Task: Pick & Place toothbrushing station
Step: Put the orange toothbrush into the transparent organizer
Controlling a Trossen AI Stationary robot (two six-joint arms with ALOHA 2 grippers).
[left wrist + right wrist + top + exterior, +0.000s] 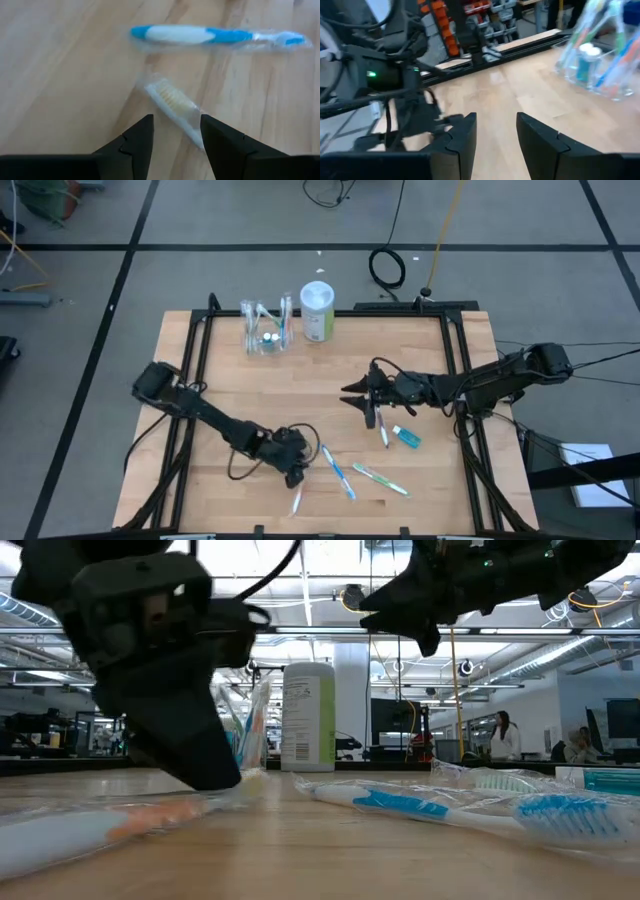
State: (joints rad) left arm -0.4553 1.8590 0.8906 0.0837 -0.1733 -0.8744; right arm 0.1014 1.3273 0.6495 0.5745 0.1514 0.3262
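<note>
A clear cup [265, 330] at the table's far side holds several toothbrushes and two white-capped blue tubes; it also shows in the right wrist view [597, 60]. My left gripper [296, 477] is open, low over the table near the front edge. Its fingers stand on either side of the bristle head of a wrapped white toothbrush [172, 102] with a pink handle [297, 500]. A blue-and-white toothbrush [215, 36] lies just beyond it. A green toothbrush [380, 478], another toothbrush [383, 430] and a blue tube [405, 437] lie on the table. My right gripper [358, 398] is open and empty, above the table's middle.
A white-and-green canister [317, 310] stands right of the cup. Black frame rails [455, 360] run along the table's left, right and far edges. Bare wood lies between the cup and the loose toothbrushes. People sit in the room behind [500, 735].
</note>
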